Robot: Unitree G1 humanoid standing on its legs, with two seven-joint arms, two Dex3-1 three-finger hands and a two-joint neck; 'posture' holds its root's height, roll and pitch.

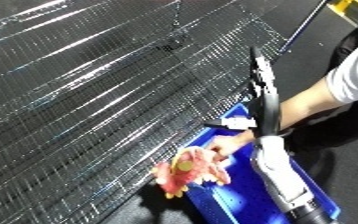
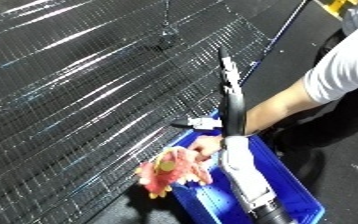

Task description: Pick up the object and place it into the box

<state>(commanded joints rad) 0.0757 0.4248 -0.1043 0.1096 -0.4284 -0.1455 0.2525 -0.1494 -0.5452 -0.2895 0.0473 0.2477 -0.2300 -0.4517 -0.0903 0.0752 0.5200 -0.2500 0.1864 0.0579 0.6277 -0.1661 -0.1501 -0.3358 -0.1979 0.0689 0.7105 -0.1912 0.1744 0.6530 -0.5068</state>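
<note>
A pink and red plush toy [image 1: 191, 170] with a yellow patch sits at the left rim of the blue bin [image 1: 246, 200], partly over the edge. A person's hand [image 1: 231, 145] touches it from the right, the arm in a white sleeve coming in from the view's right. My right forearm [image 1: 278, 172], white and silver, rises from the lower right over the bin. Its black hand [image 1: 266, 107] points up past the person's arm, seen edge-on, apart from the toy. My left hand does not show.
A large black wire-mesh rack [image 1: 87, 100] fills the left and middle, slanting across the view right up to the bin's left side. A blue pole [image 1: 304, 25] runs at the upper right. Dark floor lies to the right of the bin.
</note>
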